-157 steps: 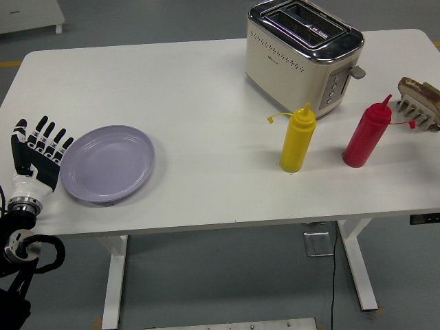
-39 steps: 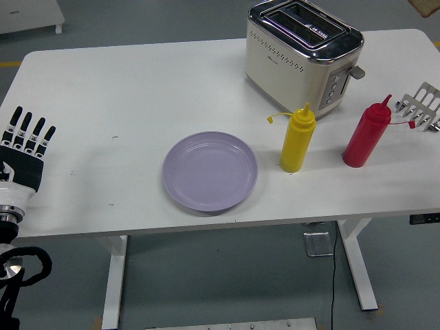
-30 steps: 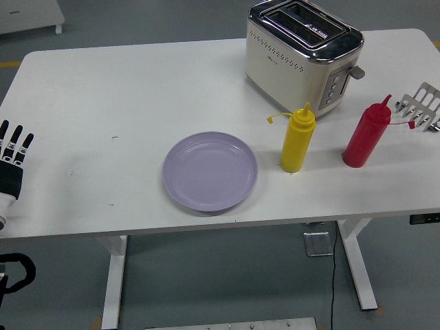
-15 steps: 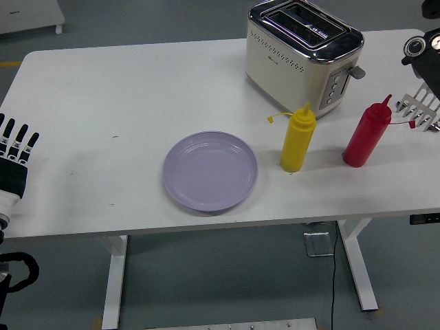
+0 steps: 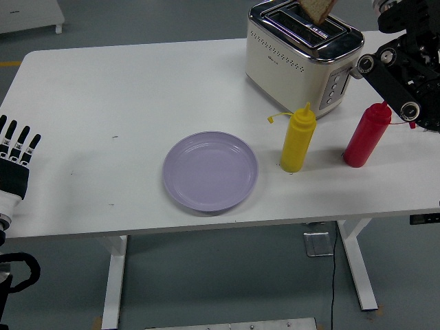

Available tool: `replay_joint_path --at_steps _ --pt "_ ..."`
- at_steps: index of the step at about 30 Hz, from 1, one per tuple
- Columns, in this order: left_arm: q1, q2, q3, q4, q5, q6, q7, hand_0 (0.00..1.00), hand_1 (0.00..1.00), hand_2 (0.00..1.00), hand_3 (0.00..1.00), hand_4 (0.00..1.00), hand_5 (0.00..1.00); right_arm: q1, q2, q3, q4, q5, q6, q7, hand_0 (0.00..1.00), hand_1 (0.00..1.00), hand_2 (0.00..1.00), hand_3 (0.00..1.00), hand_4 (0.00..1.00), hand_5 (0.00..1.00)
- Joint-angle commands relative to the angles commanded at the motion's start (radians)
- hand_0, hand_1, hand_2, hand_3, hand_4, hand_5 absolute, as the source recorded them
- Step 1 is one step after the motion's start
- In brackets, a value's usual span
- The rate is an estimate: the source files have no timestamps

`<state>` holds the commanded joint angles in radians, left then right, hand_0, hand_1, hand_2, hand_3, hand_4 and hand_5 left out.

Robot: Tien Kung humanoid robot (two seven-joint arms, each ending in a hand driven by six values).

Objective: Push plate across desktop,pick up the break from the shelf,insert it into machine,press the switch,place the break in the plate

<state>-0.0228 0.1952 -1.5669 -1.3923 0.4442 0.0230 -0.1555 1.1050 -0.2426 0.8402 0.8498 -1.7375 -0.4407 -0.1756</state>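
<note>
A lilac plate lies on the white table, near its front edge at the middle. A cream toaster stands at the back right. A slice of bread hangs at the picture's top edge, right over the toaster's slots. My right arm reaches in from the right, up past the toaster; its hand is cut off by the top edge and holds the bread. My left hand rests at the left edge, fingers straight, empty.
A yellow squeeze bottle and a red squeeze bottle stand in front of the toaster, right of the plate. The toaster's lever sticks out on its right side. My right arm hides the rack at the table's right edge.
The plate went from the left to the middle. The bread left the rack. In the last half second my right arm swung in and brought the bread over the toaster. My left hand stays put.
</note>
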Motion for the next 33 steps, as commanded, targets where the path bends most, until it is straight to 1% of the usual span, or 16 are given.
replay_joint_path --at_steps 8,16,17,22,23,28,29,33 --pt "-0.001 0.0 0.006 0.001 0.0 0.003 -0.004 0.826 0.874 0.946 0.843 0.639 0.998 0.0 0.024 -0.035 -0.031 -0.035 -0.007 -0.011 0.197 0.276 0.39 0.483 0.328 0.002" --pt "-0.002 -0.001 0.012 0.001 -0.001 0.005 -0.008 0.826 0.874 0.947 0.842 0.639 0.998 -0.002 0.031 -0.049 -0.057 -0.071 -0.021 -0.006 0.197 0.276 0.392 0.483 0.323 0.002" --pt "-0.002 -0.001 0.013 0.001 -0.001 0.005 -0.008 0.826 0.874 0.948 0.843 0.639 0.998 -0.002 0.031 -0.052 -0.06 -0.076 -0.021 -0.007 0.22 0.284 0.407 0.487 0.308 0.002" --pt "-0.003 -0.001 0.016 0.001 -0.002 0.007 -0.011 0.826 0.874 0.948 0.843 0.639 0.998 -0.004 0.031 -0.06 -0.068 -0.092 -0.002 -0.015 0.22 0.284 0.407 0.487 0.308 0.002" --pt "-0.003 -0.001 0.016 0.001 -0.002 0.007 -0.011 0.827 0.875 0.948 0.842 0.639 0.998 -0.005 0.031 -0.062 -0.068 -0.096 0.014 -0.021 0.254 0.385 0.498 0.527 0.434 0.111" --pt "-0.003 -0.001 0.018 0.002 -0.003 0.008 -0.013 0.827 0.875 0.948 0.842 0.639 0.998 -0.006 0.029 -0.064 -0.064 -0.135 0.101 -0.045 0.254 0.385 0.498 0.527 0.434 0.111" --pt "-0.003 -0.001 0.019 0.002 -0.003 0.008 -0.014 0.826 0.875 0.948 0.843 0.638 0.998 -0.007 0.028 -0.064 -0.064 -0.142 0.116 -0.045 0.554 0.645 0.712 0.766 0.674 0.263" --pt "-0.003 -0.002 0.022 0.005 -0.004 0.009 -0.017 0.826 0.875 0.948 0.843 0.638 0.998 -0.008 0.027 -0.06 -0.062 -0.149 0.158 -0.026 0.554 0.645 0.712 0.766 0.674 0.263"
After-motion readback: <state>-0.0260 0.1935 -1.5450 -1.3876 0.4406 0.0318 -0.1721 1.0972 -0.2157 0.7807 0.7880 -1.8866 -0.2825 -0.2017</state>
